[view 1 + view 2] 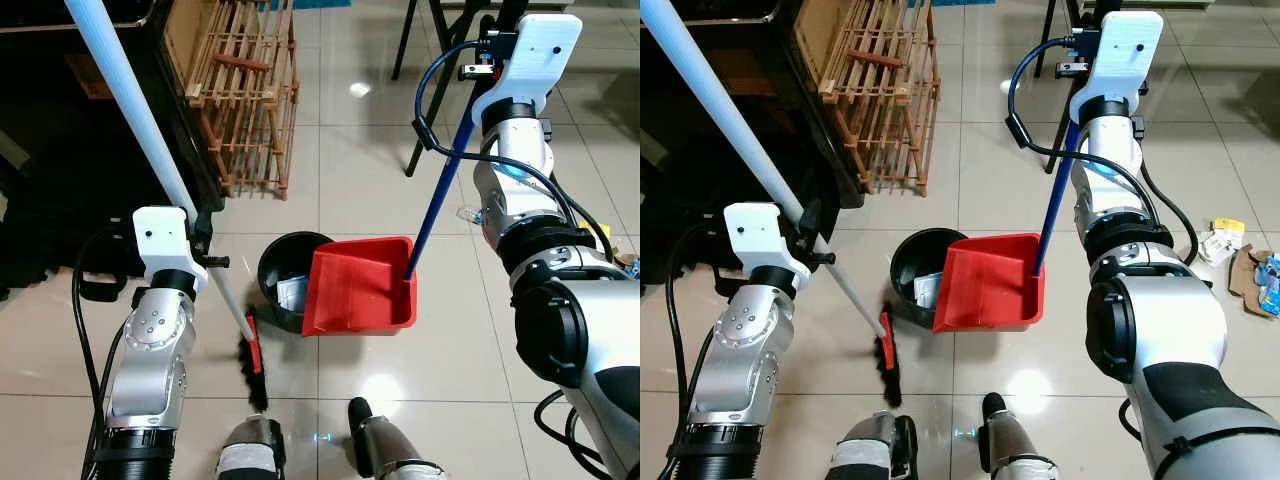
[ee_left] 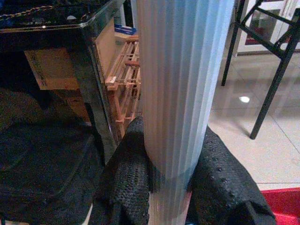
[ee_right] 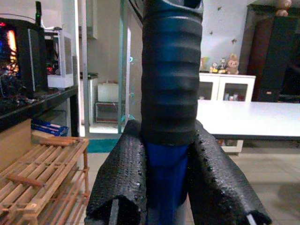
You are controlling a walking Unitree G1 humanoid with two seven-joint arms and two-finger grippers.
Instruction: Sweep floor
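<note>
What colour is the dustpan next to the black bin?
Bright red dustpan, with a blue handle. The left eye view shows it best.

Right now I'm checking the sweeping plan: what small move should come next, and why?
Probably tilt the red dustpan forward over the black bin. The right pincer grips its blue handle, and the pan's edge sits over the bin, which already holds scraps. The left pincer holds the broom, its brush resting on the tiles beside the bin.

Bright indoor light, glare spots on glossy floor tiles [image 1: 385, 385], wrist close-ups soft.
</note>
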